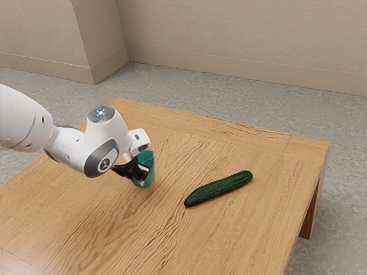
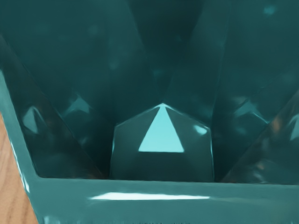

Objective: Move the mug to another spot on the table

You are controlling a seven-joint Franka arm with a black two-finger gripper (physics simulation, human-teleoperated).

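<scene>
Exterior view: the arm comes in from the exterior view's left over the wooden table [image 1: 246,229]. Its black claw [image 1: 136,169] is clenched on the teal mug [image 1: 147,170]. The fingers are set narrowly at the wall of the mug that faces the arm, and they touch nothing else. The mug is tilted with its mouth toward the hand. It sits over the part of the table nearer the edge on the exterior view's left, about midway between the far edge and the near one. I cannot tell whether its base touches the wood. A dark green cucumber [image 1: 218,188] lies flat near the middle of the table. It is well apart from the mug on the side toward the exterior view's right, and its far end points at the table's right-hand edge. Count: one mug, one cucumber, one claw.

Wrist view: the mug [image 2: 154,198] is just under the hand. Its glossy teal rim runs across, and its faceted inside falls away to a pale triangular highlight on the bottom. A strip of the table [image 2: 10,186] shows beside the rim.
</scene>
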